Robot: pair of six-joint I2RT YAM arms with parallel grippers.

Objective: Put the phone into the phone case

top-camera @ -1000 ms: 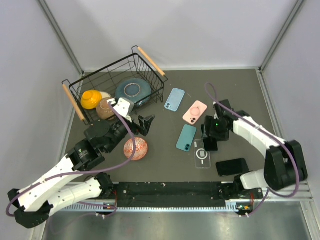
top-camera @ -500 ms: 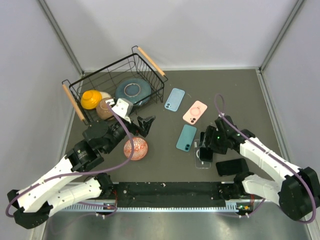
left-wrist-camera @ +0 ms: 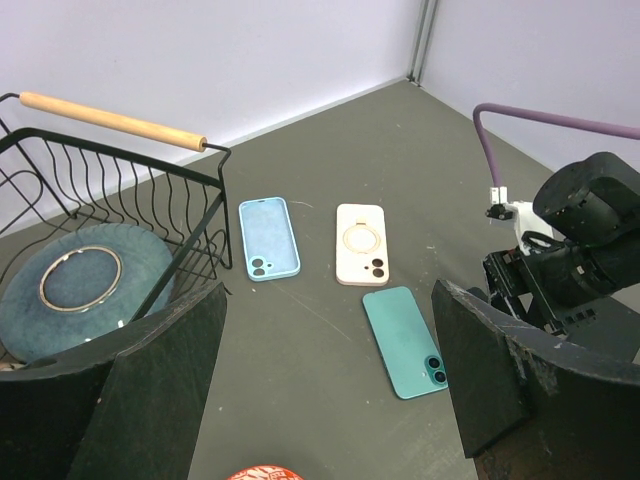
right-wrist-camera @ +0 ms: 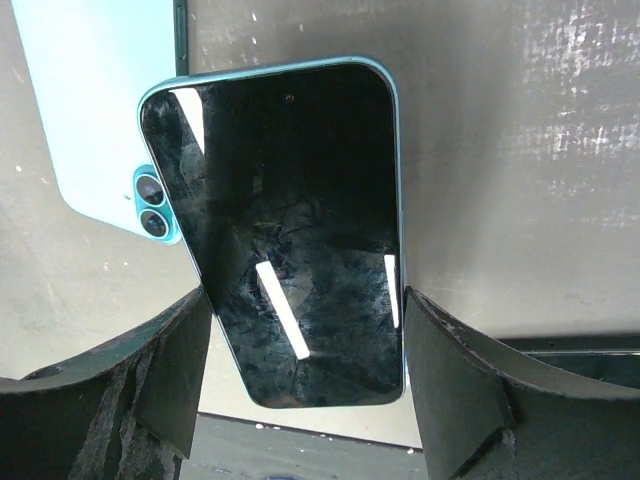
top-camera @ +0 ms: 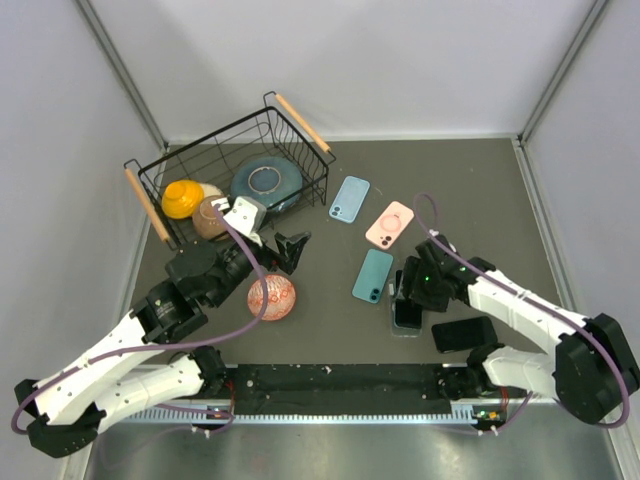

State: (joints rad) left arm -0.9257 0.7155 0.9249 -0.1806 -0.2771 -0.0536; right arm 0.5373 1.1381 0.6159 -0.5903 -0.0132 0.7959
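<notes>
- Just beside the teal phone [top-camera: 373, 275], on the right arm's side, the right end effector [top-camera: 408, 300] has its fingers closed to the width of the black-screened phone [right-wrist-camera: 290, 230]. They pinch its long edges, with the screen facing up.
- Held flat and low, the phone seems lined up over the clear phone case [top-camera: 405, 333], which is mostly hidden beneath it. Whether the phone has seated cannot be told.
- The teal phone is the nearest obstacle, close enough that a sideways slip could nudge it.
- Beyond the teal phone lie a pink case [top-camera: 390, 224] and a light blue case [top-camera: 349, 198], while a black phone [top-camera: 464, 333] lies nearer the bases.
- Well left of the teal phone, the left end effector [top-camera: 290, 248] hangs wide open and empty by a red bowl [top-camera: 271, 297] and the wire basket [top-camera: 303, 123].
</notes>
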